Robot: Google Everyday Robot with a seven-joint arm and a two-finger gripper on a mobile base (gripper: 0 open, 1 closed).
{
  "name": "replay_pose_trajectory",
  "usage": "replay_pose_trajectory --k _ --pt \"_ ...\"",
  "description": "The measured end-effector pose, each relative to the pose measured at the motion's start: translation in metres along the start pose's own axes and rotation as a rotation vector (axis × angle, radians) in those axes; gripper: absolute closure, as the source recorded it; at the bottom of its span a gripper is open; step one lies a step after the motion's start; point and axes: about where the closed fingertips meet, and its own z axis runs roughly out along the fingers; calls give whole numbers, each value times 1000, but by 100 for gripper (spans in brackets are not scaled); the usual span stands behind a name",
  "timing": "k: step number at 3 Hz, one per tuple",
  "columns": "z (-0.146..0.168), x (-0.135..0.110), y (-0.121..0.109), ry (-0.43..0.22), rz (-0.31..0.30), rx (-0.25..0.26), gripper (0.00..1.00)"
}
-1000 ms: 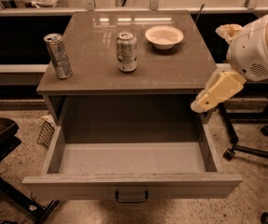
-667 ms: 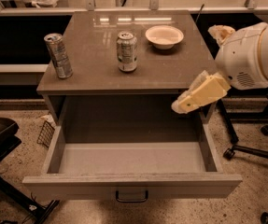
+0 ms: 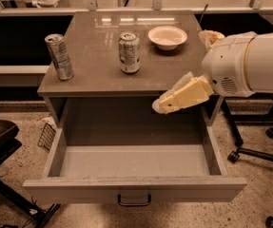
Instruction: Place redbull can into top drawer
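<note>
Jaws open and empty, my gripper (image 3: 159,107) has swung left over the open top drawer (image 3: 133,190). The redbull can (image 3: 59,56) stands on the bench's (image 3: 98,77) left, well apart, so my reach is only starting.

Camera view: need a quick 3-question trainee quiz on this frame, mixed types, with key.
1. True or false: the redbull can already lies in the top drawer.
2. Where is the hand? A) by the table's front edge, right side, above the open drawer; B) wrapped around the redbull can; C) behind the table.
3. Fill in: between the redbull can and the white bowl stands a wider, shorter ___.

Key
1. False: it stands upright near the left edge of the table; the drawer is open and holds nothing.
2. A
3. can (the pale can)
</note>
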Motion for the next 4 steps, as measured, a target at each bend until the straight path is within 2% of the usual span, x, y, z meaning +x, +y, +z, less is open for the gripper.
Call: replay_pose_trajectory --k 2,3,4 --pt "8 -3 2 -13 3 6 0" --pt "58 -12 18 -86 28 -21 0" --pt "115 -43 23 -223 64 -27 0"
